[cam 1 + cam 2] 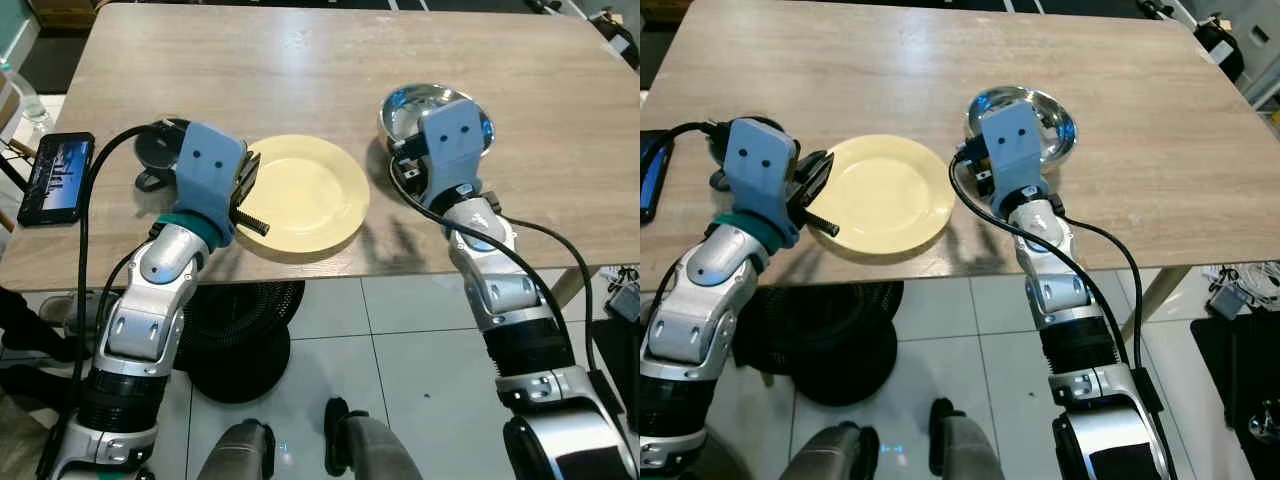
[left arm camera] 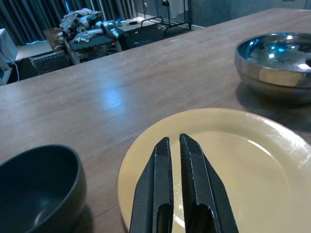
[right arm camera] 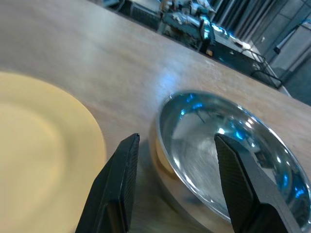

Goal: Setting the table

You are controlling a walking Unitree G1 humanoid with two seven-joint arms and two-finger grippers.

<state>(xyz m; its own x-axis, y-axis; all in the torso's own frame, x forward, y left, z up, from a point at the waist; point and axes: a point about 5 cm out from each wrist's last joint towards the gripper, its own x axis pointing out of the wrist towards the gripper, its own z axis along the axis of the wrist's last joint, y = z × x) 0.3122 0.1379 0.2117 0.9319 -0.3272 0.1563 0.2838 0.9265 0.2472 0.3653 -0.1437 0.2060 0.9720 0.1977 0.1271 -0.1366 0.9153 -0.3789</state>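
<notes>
- We are looking down at a light wooden counter [image 1: 300, 60] that is carrying three dishes near its front edge, with pale floor tiles [image 1: 400, 360] below.
- A yellow plate [image 1: 310, 195] is lying flat in the middle, close to the front edge of the counter.
- Our left pincer [image 2: 175, 145] is reaching in over the plate's left rim; its two black fingers [image 2: 158, 194] are lying almost together with only a thin slit between them, and they are gripping nothing.
- From the left wrist view we cannot tell whether the fingertips are touching the plate or hanging just above it.
- A dark mug [image 1: 160, 145] is sitting upright just behind our left wrist, to the left of the plate and close beside it.
- A shiny steel bowl [image 1: 405, 108] is standing upright to the right of the plate, near it but apart.
- Our right pincer [image 3: 177, 141] is sitting at the near rim of the steel bowl, fingers spread wide, one finger [image 3: 119, 184] outside the wall on the plate side and the other over the inside.
- The fingers are straddling the rim without clamping it, so we are holding nothing on the right.
- A black phone [image 1: 58, 178] is lying flat at the counter's far left edge, well apart from the dishes.
</notes>
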